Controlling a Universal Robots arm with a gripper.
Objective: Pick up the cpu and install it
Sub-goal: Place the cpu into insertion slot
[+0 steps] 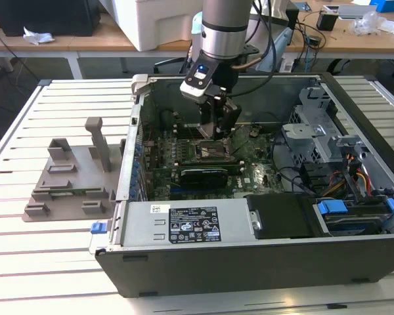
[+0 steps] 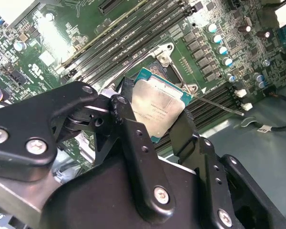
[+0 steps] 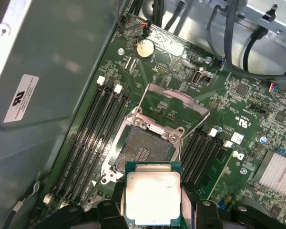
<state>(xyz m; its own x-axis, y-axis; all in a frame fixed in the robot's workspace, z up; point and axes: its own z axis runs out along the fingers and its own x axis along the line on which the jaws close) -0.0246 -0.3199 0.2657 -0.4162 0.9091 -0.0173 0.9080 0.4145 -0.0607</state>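
Note:
My gripper [image 1: 218, 131] hangs inside the open computer case, shut on the cpu [image 2: 158, 107], a flat square chip with a silvery top and green rim. The black fingers [image 2: 128, 129] clamp its opposite edges. In the first wrist view the cpu [image 3: 152, 195] hovers just short of the open socket [image 3: 143, 150], whose metal bracket [image 3: 174, 102] is flipped up. In the exterior view the socket [image 1: 210, 152] lies on the green motherboard just below the fingertips.
A grey plastic tray with upright posts [image 1: 72, 177] sits on the slatted table at the exterior view's left. Case walls [image 1: 134, 141], a drive cage [image 1: 312, 125], a power supply [image 1: 184, 223], cables and memory slots [image 3: 93, 138] surround the socket.

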